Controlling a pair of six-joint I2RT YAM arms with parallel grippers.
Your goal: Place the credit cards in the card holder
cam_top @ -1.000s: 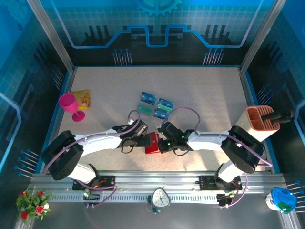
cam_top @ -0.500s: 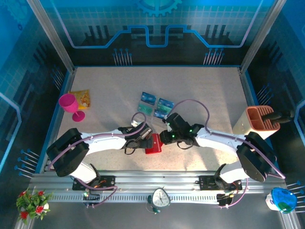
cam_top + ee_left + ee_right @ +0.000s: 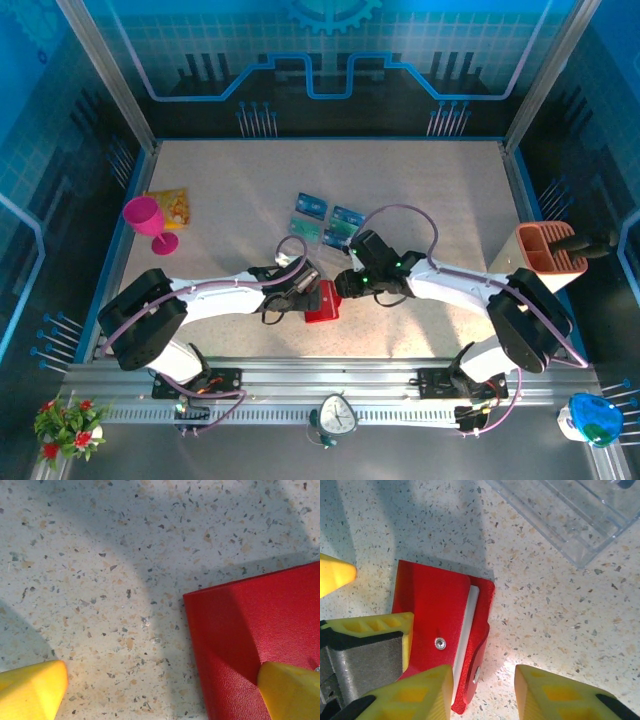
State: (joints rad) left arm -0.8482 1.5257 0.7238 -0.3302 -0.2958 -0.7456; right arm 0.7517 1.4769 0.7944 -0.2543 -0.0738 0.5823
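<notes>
From above, the holder (image 3: 322,303) lies near-centre, long axis roughly near-to-far, between the left gripper (image 3: 303,293) and right gripper (image 3: 346,284). The cards (image 3: 326,222) sit just far of it, nearer the right arm, whose wrist has swung farther since a second ago while the holder stayed put. Left wrist: jaws spread, one fingertip (image 3: 292,692) on the red holder. Right wrist: jaws spread astride its open edge, pinching nothing.

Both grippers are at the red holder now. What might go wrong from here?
The left gripper is open with one finger on the card holder, not clamping it, so it may slide or pivot. The right gripper straddles the holder's edge close to the left fingers; they may collide.
</notes>
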